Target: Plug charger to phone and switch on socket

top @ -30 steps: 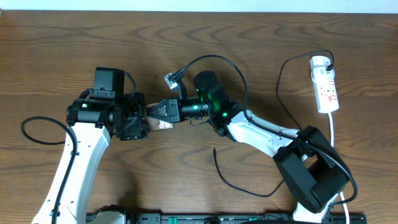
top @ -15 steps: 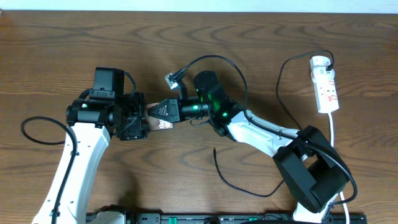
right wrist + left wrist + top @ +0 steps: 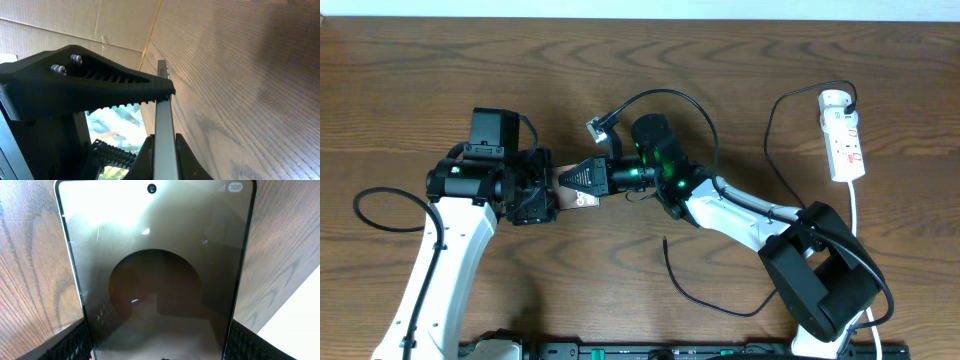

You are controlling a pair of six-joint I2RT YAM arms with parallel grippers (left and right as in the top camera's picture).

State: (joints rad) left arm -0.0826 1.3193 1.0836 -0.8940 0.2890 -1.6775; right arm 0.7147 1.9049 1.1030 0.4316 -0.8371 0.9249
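Observation:
The phone [image 3: 583, 201] is held between both grippers near the table's middle left. In the left wrist view its glossy dark face [image 3: 155, 255] fills the frame, and my left gripper [image 3: 160, 347] is shut on its two long sides. My left gripper also shows in the overhead view [image 3: 545, 190]. My right gripper [image 3: 582, 178] is shut on the phone's thin edge [image 3: 162, 100], clamped between its fingers [image 3: 164, 150]. The charger [image 3: 692, 297] is a thin black cable lying loose on the table, its free tip near the right arm. The socket [image 3: 843, 135] lies at the far right.
The socket's white cord [image 3: 855, 215] runs down toward the right arm's base [image 3: 820, 285]. A thicker black robot cable [image 3: 365, 212] loops at the left. Another robot cable [image 3: 670, 98] arches over the right wrist.

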